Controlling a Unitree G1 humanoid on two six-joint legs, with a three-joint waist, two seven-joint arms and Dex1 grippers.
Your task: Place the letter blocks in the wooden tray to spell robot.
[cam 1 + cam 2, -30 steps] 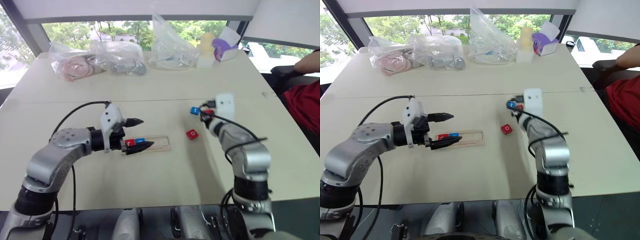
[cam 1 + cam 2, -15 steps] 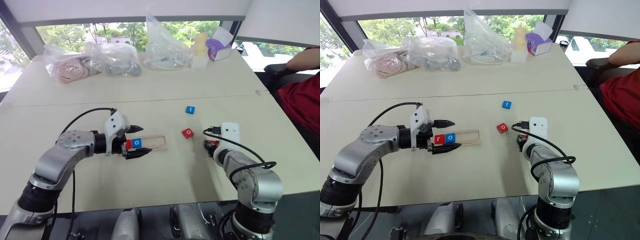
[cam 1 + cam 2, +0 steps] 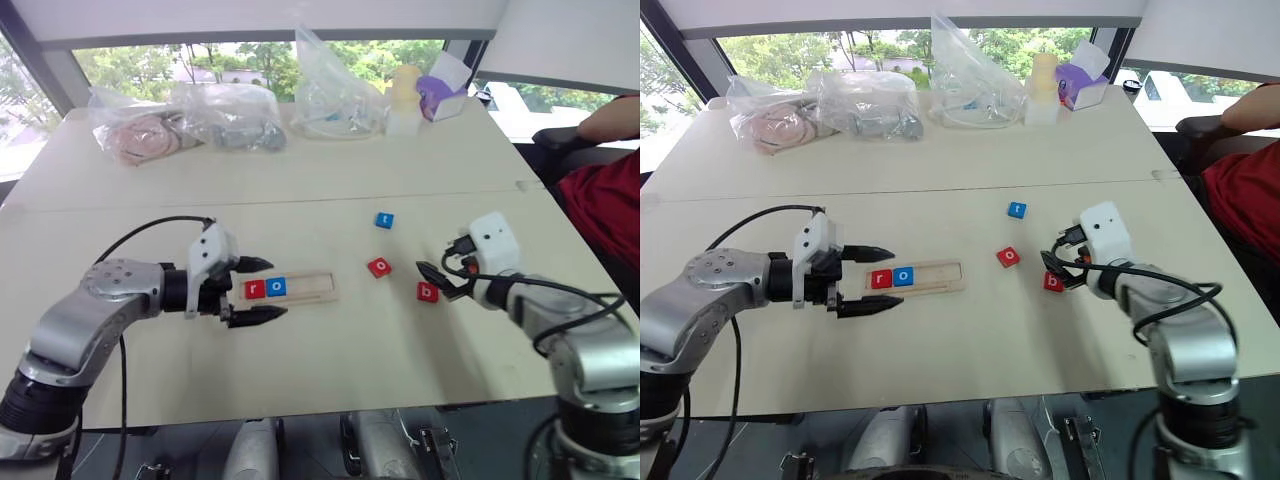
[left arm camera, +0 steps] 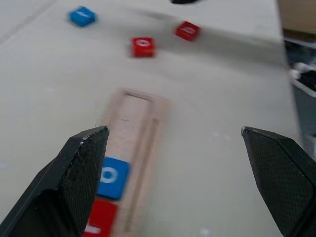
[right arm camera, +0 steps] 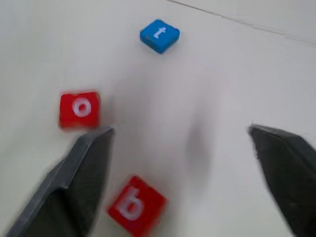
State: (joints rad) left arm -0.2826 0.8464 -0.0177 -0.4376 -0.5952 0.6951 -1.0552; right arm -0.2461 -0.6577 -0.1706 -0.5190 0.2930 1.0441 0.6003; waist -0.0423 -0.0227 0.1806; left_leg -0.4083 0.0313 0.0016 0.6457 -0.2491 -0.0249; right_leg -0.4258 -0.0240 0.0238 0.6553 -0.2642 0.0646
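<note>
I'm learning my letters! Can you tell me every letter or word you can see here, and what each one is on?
"r": red block, at the left end of the wooden tray.
"o": blue block, beside it in the tray.
"o": red block, loose on the table.
"b": red block, loose, near the right gripper.
"t": blue block, loose, farther back.
Purple box and bags: nothing readable.

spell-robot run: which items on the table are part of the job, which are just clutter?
Job:
wooden tray
red r block and blue o block, in the tray
red o block, red b block, blue t block, loose on the table

Clutter:
plastic bags along the far edge
pale bottle
purple tissue box
</note>
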